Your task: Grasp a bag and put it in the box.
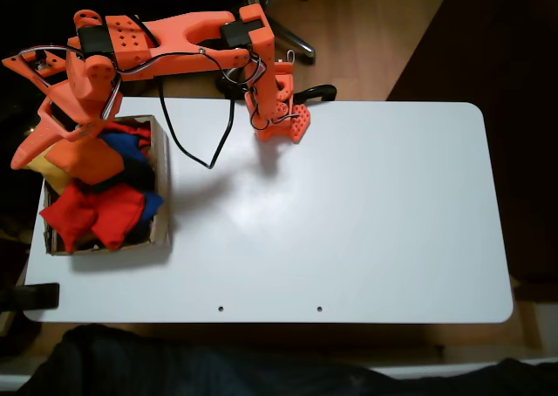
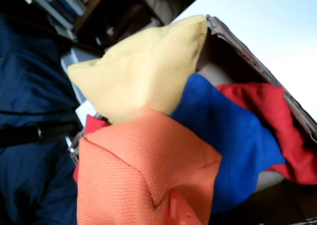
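The hand (image 1: 54, 143) is open over the plain orange beanbag (image 2: 143, 170) in the crowded cardboard box (image 1: 160, 174); the white bench (image 1: 349, 213) is lying open.

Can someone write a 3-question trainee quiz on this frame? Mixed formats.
1. True or false: the orange beanbag is in the cardboard box, not on the white table.
2. In the wrist view, which colour of beanbag sits directly against the orange one's right side? A) blue B) green C) black
3. Fill in: in the fixed view, the box stands at the table's ___ end.

Key
1. True; the hand is over the box too.
2. A; the blue beanbag, between the yellow beanbag and a red beanbag.
3. Left.
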You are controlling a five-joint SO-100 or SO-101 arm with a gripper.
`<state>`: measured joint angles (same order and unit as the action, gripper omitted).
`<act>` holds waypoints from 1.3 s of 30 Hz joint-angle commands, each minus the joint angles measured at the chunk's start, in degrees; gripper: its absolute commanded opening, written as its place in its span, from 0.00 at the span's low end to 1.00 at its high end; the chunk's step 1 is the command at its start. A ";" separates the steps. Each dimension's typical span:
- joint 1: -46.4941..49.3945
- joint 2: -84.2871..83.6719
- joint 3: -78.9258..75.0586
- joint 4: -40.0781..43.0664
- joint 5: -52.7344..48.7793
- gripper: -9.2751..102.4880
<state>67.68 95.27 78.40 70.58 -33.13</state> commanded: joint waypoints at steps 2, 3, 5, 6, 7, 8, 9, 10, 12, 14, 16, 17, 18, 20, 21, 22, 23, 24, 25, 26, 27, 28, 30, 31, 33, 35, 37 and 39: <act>-1.58 4.75 -3.08 -0.79 1.32 0.90; -1.76 5.54 -2.90 -0.26 1.41 0.90; -2.11 7.21 -2.46 1.58 1.41 0.90; -2.29 8.00 -2.11 2.64 1.14 0.90; -2.46 8.70 -1.67 3.87 0.88 0.90; -2.55 9.32 -1.14 5.10 0.62 0.90; -2.72 9.93 -0.53 6.33 0.35 0.90; -2.99 10.46 0.18 7.56 0.00 0.90; -3.52 11.69 1.58 9.49 -0.18 0.90; -3.96 13.01 2.99 10.55 0.35 0.90; -4.39 14.41 4.13 11.87 1.05 0.90; -4.57 15.03 4.57 12.66 1.32 0.90; -4.75 15.73 4.92 13.71 1.67 0.90; -5.01 16.88 5.01 15.64 2.72 0.90; -5.19 17.40 5.01 16.70 3.08 0.90; -5.45 18.02 5.01 17.84 3.52 0.90; -5.63 18.46 5.01 18.81 3.96 0.90; -5.89 18.98 5.01 19.95 4.13 0.90; -6.24 19.51 5.01 20.92 4.31 0.90; -6.59 20.04 5.01 21.80 4.57 0.90; -6.94 20.65 5.01 22.59 4.83 0.90; -7.38 21.27 5.01 23.38 5.19 0.90; -8.26 22.76 5.01 25.05 5.71 0.90; -8.79 23.55 5.01 25.93 5.98 0.90; -10.02 25.22 5.01 27.60 6.50 0.90; -11.43 26.81 5.01 29.27 7.21 0.90; -13.18 28.21 5.19 30.15 8.44 0.90; -15.12 29.44 5.19 30.94 10.02 0.90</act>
<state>54.67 122.34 83.50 100.55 -24.52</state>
